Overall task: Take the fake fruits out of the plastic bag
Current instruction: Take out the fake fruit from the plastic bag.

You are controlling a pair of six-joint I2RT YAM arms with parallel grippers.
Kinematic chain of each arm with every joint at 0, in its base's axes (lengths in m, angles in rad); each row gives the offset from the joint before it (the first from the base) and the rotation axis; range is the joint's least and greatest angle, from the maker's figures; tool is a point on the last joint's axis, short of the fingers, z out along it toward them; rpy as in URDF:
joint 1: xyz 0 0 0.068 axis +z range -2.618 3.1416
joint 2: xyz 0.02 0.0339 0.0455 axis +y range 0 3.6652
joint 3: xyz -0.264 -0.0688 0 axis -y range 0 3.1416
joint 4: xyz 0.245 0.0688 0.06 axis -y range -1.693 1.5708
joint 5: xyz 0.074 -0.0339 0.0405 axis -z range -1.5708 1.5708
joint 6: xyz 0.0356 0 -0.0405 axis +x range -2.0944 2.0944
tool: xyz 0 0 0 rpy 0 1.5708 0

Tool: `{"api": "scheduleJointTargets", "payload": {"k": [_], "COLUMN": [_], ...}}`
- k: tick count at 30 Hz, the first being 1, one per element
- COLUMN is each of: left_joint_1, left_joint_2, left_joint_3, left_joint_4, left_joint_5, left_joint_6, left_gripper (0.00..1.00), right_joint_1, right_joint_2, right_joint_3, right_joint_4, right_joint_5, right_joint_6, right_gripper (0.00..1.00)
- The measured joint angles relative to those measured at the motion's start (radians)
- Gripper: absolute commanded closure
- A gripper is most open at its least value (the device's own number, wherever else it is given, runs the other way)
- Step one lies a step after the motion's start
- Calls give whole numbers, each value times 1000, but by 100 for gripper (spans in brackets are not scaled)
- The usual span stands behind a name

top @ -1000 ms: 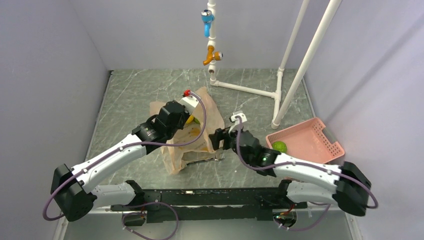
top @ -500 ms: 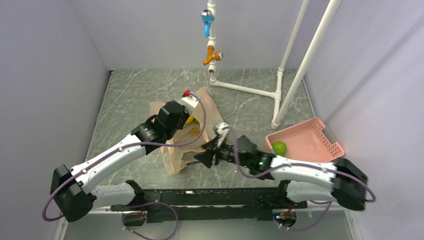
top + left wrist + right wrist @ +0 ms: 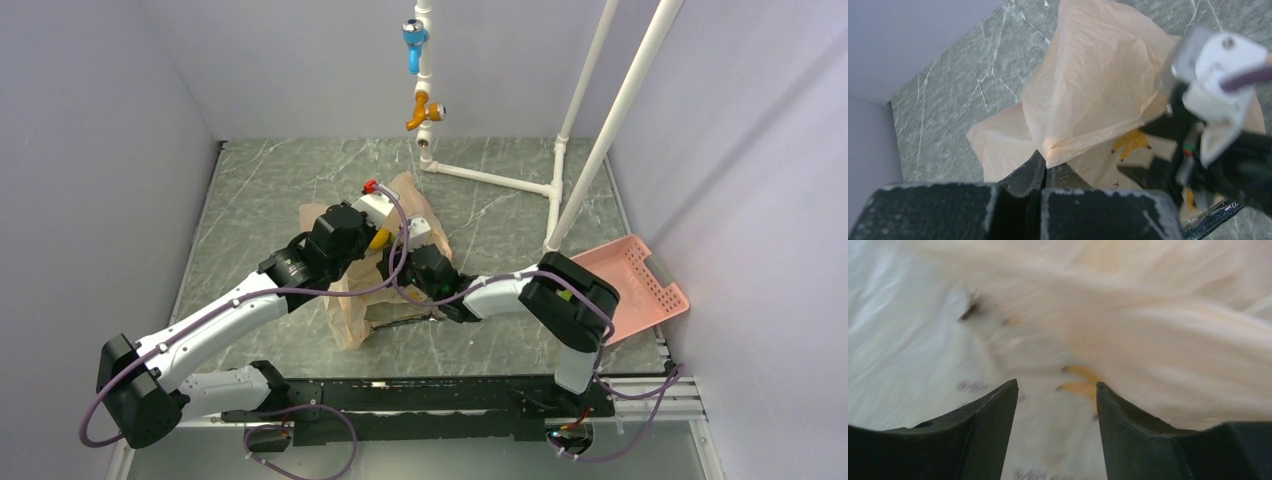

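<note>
Got left end effector (image 3: pixel 1040 170) clamped tight on a fold of the plastic bag (image 3: pixel 1098 75). Film bunched right at the fingertips and lifted into a peak above them.

Seeing right end effector (image 3: pixel 1057 390) with jaws apart at a medium gap and nothing between the fingers (image 3: pixel 993 415). Nose pressed up close to the bag's side. Blurred peach film and a yellow print (image 3: pixel 1080 385) straight ahead. Wrist view smeared, so contact with the film: cannot tell.

Placing both end effectors at the same bag from opposite sides, left one at the far upper part, right one at the right flank, close together.

Reading bag as crumpled, mid counter (image 3: pixel 270 190), between the two arms, lower corner splayed toward the near edge.

Can't make out the fake fruits through film and arms. Only a yellow sliver (image 3: pixel 380 240) beside the left wrist; fruit or print, cannot tell.

Further out: pink basket (image 3: pixel 640 285) on the right side of the counter, well apart from the bag, near corner hidden behind the right arm's elbow. White pipe frame (image 3: pixel 555 200) at the back right. Blue and orange valves (image 3: pixel 420 70) hanging on the pipe above.
</note>
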Motion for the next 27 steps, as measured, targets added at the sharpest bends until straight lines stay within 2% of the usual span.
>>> {"api": "scheduleJointTargets", "payload": {"k": [3,9,17,27], "left_joint_1": [-2,-3,-3,-3], "left_joint_2": [0,10,64,100], "left_joint_3": [0,0,1,2], "left_joint_4": [0,0,1,6], "left_joint_5": [2,5,8,4], "left_joint_6": [-1,-3,-26,-47], "left_gripper": [100,100,100,100], "right_joint_1": [-42,-46,-87,-172], "right_joint_2": [43,67,151,220], "right_joint_3": [48,95,153,220], "right_joint_4": [-3,1,9,-5], "right_joint_5": [109,251,328,285], "right_joint_6": [-6,-26,-8,67], "right_gripper": [29,14,12,13]}}
